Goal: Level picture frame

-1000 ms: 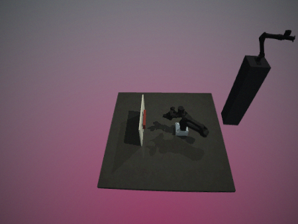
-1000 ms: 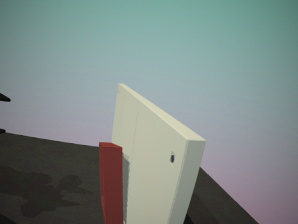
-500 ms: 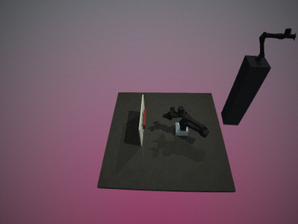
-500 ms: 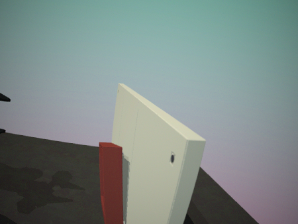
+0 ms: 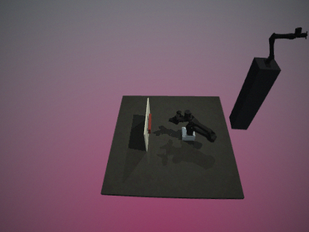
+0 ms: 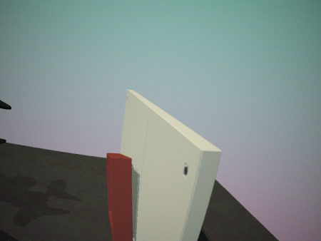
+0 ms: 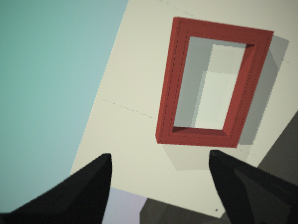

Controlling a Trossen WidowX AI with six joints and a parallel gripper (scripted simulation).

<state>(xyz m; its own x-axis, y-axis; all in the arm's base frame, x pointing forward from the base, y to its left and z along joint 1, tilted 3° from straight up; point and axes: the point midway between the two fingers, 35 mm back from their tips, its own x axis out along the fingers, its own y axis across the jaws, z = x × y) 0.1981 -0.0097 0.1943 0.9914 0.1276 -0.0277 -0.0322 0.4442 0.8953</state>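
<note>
The red picture frame (image 5: pixel 150 123) (image 6: pixel 121 196) (image 7: pixel 167 85) hangs against the cream wall panel (image 5: pixel 145 141) (image 6: pixel 164 171) (image 7: pixel 125 75). The wrist view is rolled on its side, with the wall's upper edge at its left. There the frame is not parallel to that edge: its end at the image top lies nearer the edge, so its right end, facing the wall, looks higher. Screw and notched strip are hidden. My gripper (image 5: pixel 170 119) (image 6: pixel 8 124) (image 7: pixel 160 159) is open and empty, back from the wall. No finger touches the frame.
The arm's pale base (image 5: pixel 188 137) stands on the dark floor slab (image 5: pixel 178 185), facing the wall. A tall dark pillar (image 5: pixel 255 94) with a thin dark arm-like shape (image 5: pixel 283 36) on top shows at the right of the top view. Small dark holes (image 6: pixel 185 170) mark the wall.
</note>
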